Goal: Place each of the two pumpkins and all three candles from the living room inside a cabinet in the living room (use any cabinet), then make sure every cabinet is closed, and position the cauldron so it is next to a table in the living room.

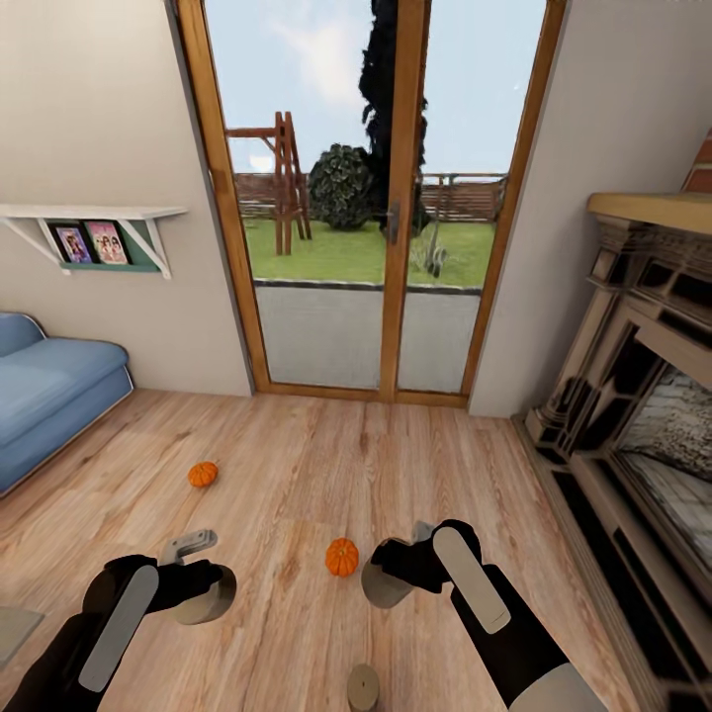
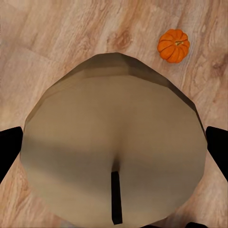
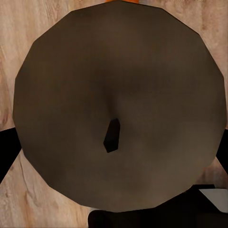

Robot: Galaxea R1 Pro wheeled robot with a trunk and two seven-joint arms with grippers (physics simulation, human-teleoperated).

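My left gripper (image 1: 201,591) is shut on a tan candle (image 1: 206,599) just above the floor; in the left wrist view that candle (image 2: 114,142) sits between the black fingers (image 2: 9,152). My right gripper (image 1: 391,577) is shut on a second candle (image 1: 384,585), whose dark flat top and wick (image 3: 118,104) face the right wrist camera. A third candle (image 1: 363,687) stands on the floor close in front of me. One orange pumpkin (image 1: 342,557) (image 2: 174,45) lies between the two grippers, another pumpkin (image 1: 203,475) further off to the left. Cabinet, table and cauldron are out of view.
A blue sofa (image 1: 49,396) stands at the left and a stone fireplace (image 1: 633,415) runs along the right. Ahead is a wood-framed glass door (image 1: 391,218), with a wall shelf of photos (image 1: 94,232) beside it. A grey flat corner (image 1: 15,628) pokes in at the lower left.
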